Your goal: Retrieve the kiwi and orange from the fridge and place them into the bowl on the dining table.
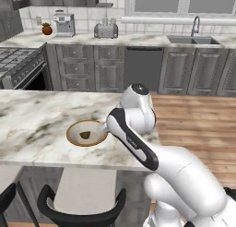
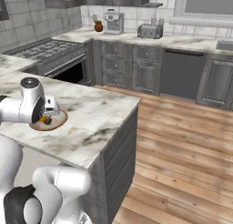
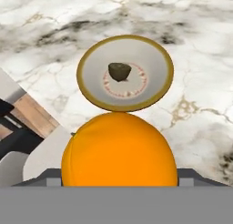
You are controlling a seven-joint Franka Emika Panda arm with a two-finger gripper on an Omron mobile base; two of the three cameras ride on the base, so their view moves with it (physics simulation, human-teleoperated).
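Note:
The bowl point(image 1: 73, 128) point(image 3: 86, 59), tan-rimmed and pale inside, rests on the marbled dining table point(image 1: 41, 110) point(image 2: 95, 114) near its front right corner. In its middle lies the dark kiwi point(image 1: 85, 135) point(image 3: 119, 71). My gripper point(image 2: 47, 117) hovers at the bowl's right rim, shut on the orange point(image 3: 119, 150) point(image 2: 44, 120). In the hand view the orange bulges large between the fingers, just short of the bowl point(image 2: 57, 120). The fridge is out of view.
Black stools point(image 1: 78, 212) stand along the table's near side. Wooden floor point(image 2: 182, 150) lies to the right of the table. At the back, the counter carries a reddish fruit point(image 1: 47, 29), a coffee machine point(image 1: 64, 24), a toaster point(image 1: 106, 30) and a sink point(image 1: 192, 39); a stove point(image 1: 18, 64) stands left.

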